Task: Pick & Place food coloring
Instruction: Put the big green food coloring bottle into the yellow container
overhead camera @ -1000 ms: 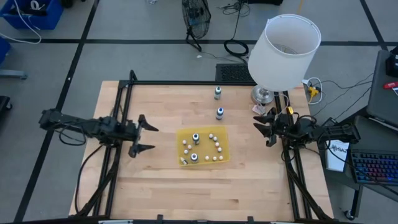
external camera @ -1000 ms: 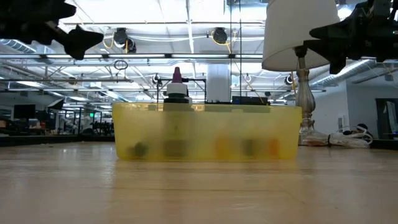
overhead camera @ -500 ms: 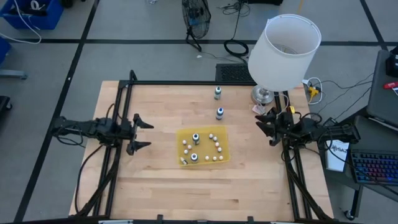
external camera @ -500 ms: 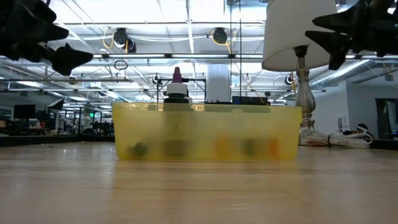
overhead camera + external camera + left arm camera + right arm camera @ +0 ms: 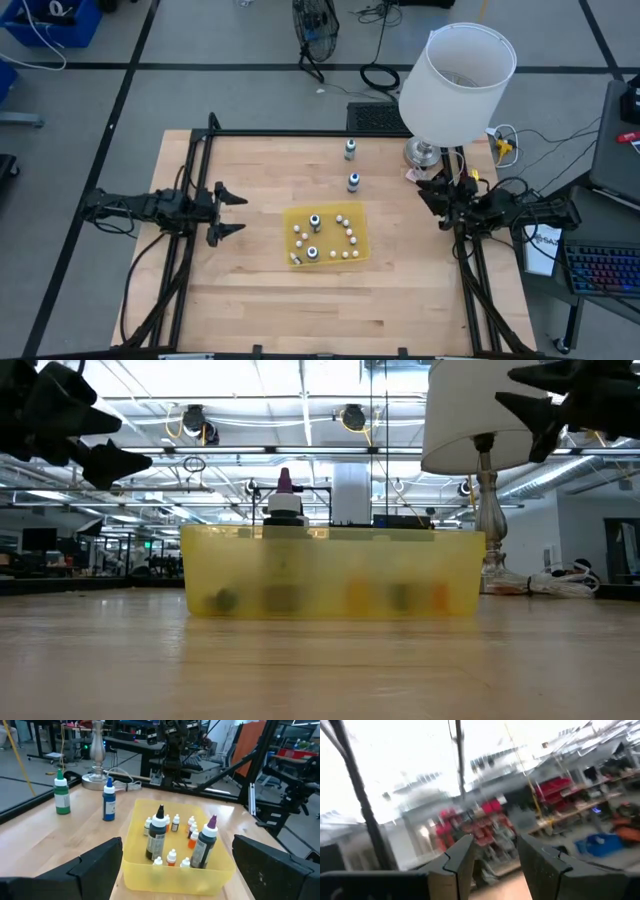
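Four food coloring bottles show. A green one point(image 5: 350, 149) point(image 5: 62, 795) and a blue one point(image 5: 353, 181) point(image 5: 109, 800) stand upright on the wood near the far edge. A black-capped one point(image 5: 158, 832) and a purple-capped one point(image 5: 206, 842) stand in the yellow tray point(image 5: 358, 222) at mid-table, among small white-capped pieces. My left gripper point(image 5: 238, 213) point(image 5: 177, 842) hovers open to the tray's left, pointing level at it. At the table's right edge my right gripper point(image 5: 428, 203) point(image 5: 495, 850) hovers open, tipped upward, with nothing between its fingers.
A lamp with a white shade point(image 5: 455, 75) stands at the far right, its metal base point(image 5: 422, 152) just beyond my right gripper. Black frame rails point(image 5: 195, 170) run along the table's left and right sides. Bare wood lies in front of the tray.
My left gripper has sunk a little, staying open. My right gripper has tipped upward and rolled somewhat, in place. The bottles and the tray have not moved.
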